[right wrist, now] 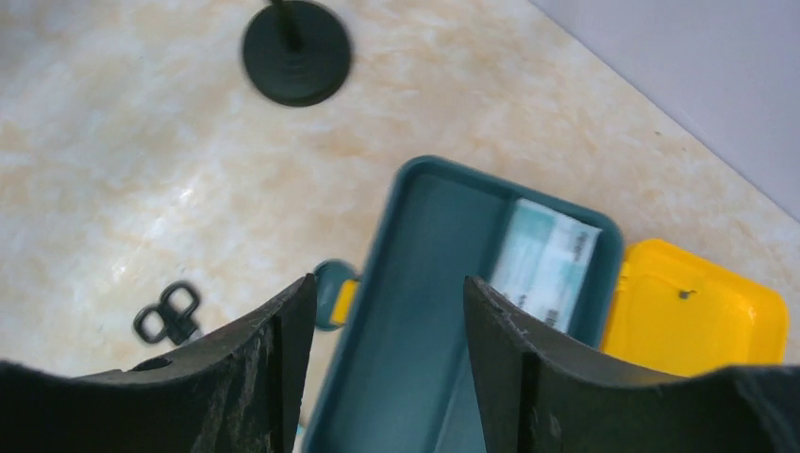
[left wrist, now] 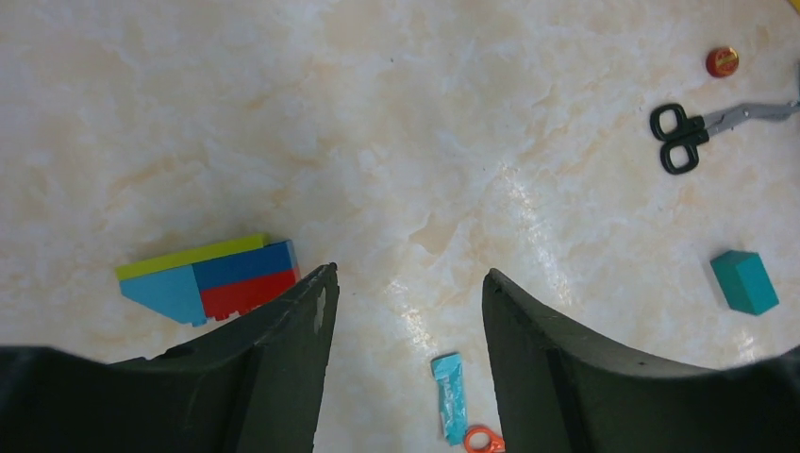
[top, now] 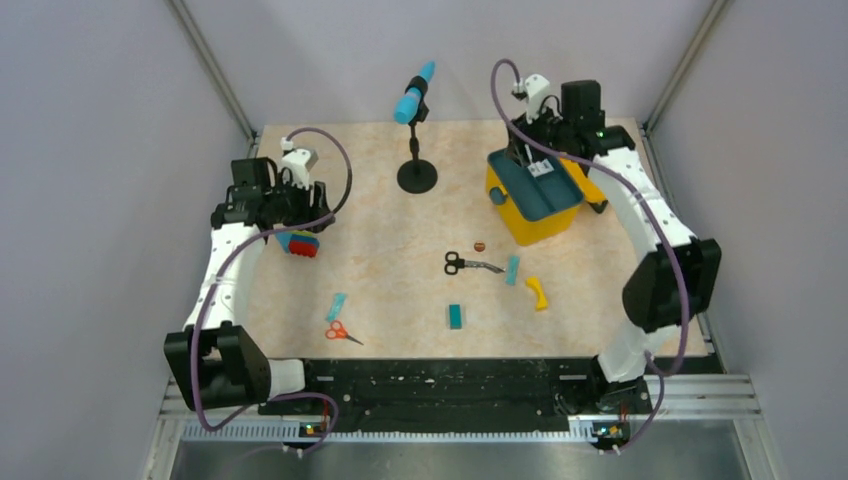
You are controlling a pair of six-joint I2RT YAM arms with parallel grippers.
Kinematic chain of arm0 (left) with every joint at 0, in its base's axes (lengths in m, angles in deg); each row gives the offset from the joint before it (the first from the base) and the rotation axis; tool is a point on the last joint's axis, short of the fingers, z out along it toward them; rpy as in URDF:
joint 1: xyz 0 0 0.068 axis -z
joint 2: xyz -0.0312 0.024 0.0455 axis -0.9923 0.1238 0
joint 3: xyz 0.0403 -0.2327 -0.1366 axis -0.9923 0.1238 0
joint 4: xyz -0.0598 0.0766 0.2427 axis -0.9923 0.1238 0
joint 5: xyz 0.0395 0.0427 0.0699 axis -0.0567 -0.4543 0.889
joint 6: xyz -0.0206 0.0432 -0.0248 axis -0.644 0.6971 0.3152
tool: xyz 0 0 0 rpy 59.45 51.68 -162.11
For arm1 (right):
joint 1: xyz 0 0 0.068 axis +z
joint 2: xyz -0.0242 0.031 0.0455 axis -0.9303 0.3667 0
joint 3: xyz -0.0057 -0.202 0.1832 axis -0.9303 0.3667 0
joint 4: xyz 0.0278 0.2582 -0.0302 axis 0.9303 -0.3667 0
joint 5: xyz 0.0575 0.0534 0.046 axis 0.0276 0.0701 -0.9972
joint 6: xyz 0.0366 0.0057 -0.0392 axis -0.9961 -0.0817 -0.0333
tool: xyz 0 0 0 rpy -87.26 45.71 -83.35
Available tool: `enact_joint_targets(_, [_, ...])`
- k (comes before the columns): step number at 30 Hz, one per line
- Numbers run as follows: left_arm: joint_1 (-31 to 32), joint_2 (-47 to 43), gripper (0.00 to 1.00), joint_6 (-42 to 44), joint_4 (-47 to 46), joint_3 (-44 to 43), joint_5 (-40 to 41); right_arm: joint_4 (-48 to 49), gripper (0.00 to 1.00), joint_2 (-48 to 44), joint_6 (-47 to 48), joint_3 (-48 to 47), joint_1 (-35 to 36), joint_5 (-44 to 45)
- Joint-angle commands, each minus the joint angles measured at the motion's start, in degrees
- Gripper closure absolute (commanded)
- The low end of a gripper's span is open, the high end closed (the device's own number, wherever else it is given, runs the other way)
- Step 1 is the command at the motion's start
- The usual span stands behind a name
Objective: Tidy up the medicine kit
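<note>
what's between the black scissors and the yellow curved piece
A teal packet lies between the black scissors and yellow curved piece, seen in the top view.

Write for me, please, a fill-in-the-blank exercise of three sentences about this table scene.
1. The right gripper hangs over the medicine kit's ____ insert tray.
2. The scissors lying closest to the left arm have ____ handles.
3. The left gripper is ____, holding nothing.

Missing words: teal; orange; open.

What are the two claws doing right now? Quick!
Left claw: open, holding nothing.
Right claw: open, holding nothing, over the medicine kit.
</note>
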Motion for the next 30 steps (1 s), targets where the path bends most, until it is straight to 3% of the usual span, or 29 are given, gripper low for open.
enact_joint_targets(1, [-0.13,0.59,0.37,10.42,9.14,-1.11,-5.05,5.63,0.41,-10.81,6.53,13.31,4.73,-5.26])
enact_joint_targets(4, [0.5,1.07,0.37,19.22,19.07,-0.81,-8.67,6.38,0.41,-15.4,6.9,22.32,7.08,-5.87])
enact_joint_targets(10, [1.68,0.06,0.42,32.94,28.38,4.46,-2.14,5.67,0.41,-21.91,5.38,33.34,9.2,-5.66])
enact_joint_targets(13, [3.57,-0.77,0.44,31.44,26.49,8.41,1.98,5.18,0.41,-23.68,6.14,36.79,9.57,-4.13])
enact_joint_targets(21, [9.4,-3.32,0.48,14.48,10.97,18.99,11.42,6.65,0.41,-24.04,7.06,38.29,9.57,1.62])
enact_joint_targets(27, [12.48,-0.63,0.53,13.27,7.18,22.31,16.51,5.73,0.42,-23.77,5.69,36.9,9.52,0.7])
enact_joint_targets(30, [12.75,0.79,0.56,13.16,6.25,23.28,17.52,1.92,0.48,-24.0,10.61,36.85,9.57,-4.62])
